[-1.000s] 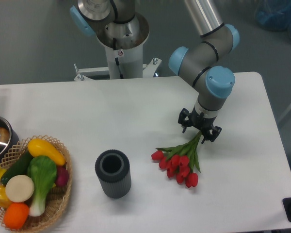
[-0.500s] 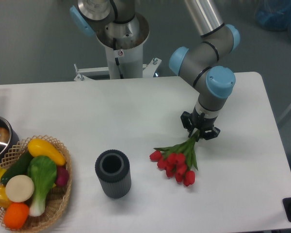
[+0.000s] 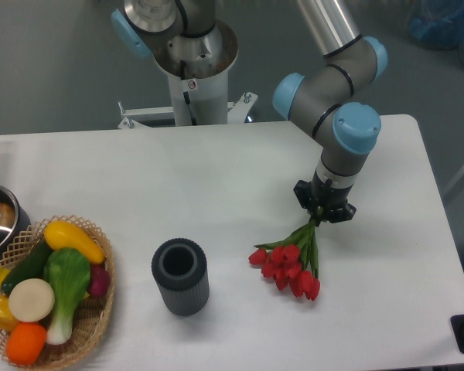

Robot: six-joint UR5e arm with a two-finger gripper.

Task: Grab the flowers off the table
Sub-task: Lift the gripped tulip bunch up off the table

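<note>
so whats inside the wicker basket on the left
The basket holds toy produce: a yellow squash, a green-and-white leafy vegetable, a pale round piece, an orange and a dark cucumber. Whatever lies beneath them is covered.

Bright, even overhead light, no harsh glare on the white desk (image 3: 216, 178). Shadows soft & short, e.g. just under the dark cylinder (image 3: 180, 276) and the flowers (image 3: 290, 267). Pic a bit soft/grainy overall, colours slightly washed; no obvious edge distortion.
</note>
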